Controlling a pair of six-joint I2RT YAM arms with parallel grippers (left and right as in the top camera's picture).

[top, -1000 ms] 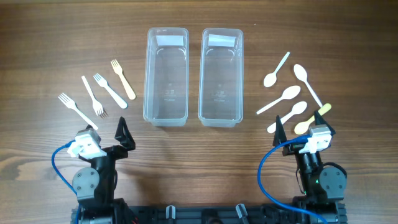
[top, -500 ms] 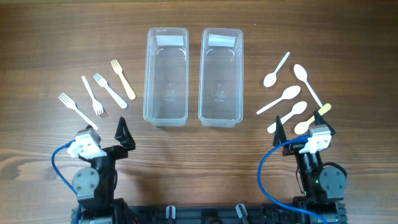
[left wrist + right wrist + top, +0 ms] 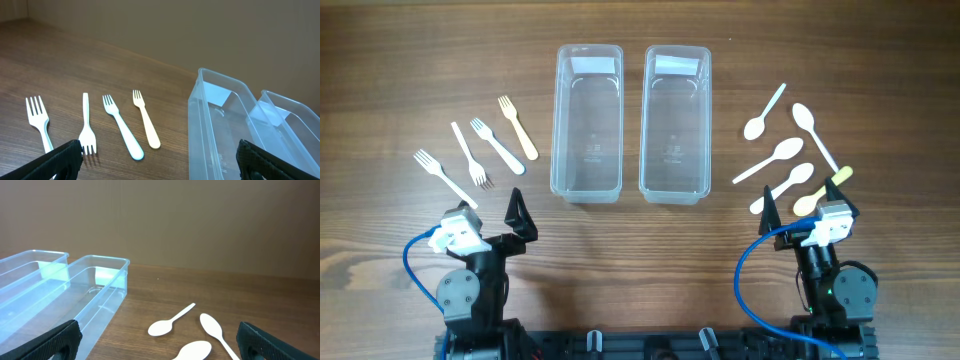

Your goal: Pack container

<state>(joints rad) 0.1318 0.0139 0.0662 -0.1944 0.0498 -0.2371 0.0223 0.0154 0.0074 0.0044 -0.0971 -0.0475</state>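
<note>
Two clear, empty plastic containers stand side by side at the table's middle, one on the left (image 3: 557, 120) and one on the right (image 3: 707, 120). Several plastic forks (image 3: 480, 150) lie to their left and several plastic spoons (image 3: 785, 152) to their right. My left gripper (image 3: 492, 212) hovers open near the front edge, in front of the forks (image 3: 122, 132), with the left container (image 3: 200, 100) ahead to its right. My right gripper (image 3: 160, 340) is also open, with the spoons (image 3: 170, 321) ahead of it and the right container (image 3: 107, 260) to its left. Neither gripper holds anything.
The wooden table (image 3: 640, 260) shows bare wood between the containers and both arms. A blue cable (image 3: 415, 262) loops beside the left arm and another (image 3: 745, 280) beside the right arm.
</note>
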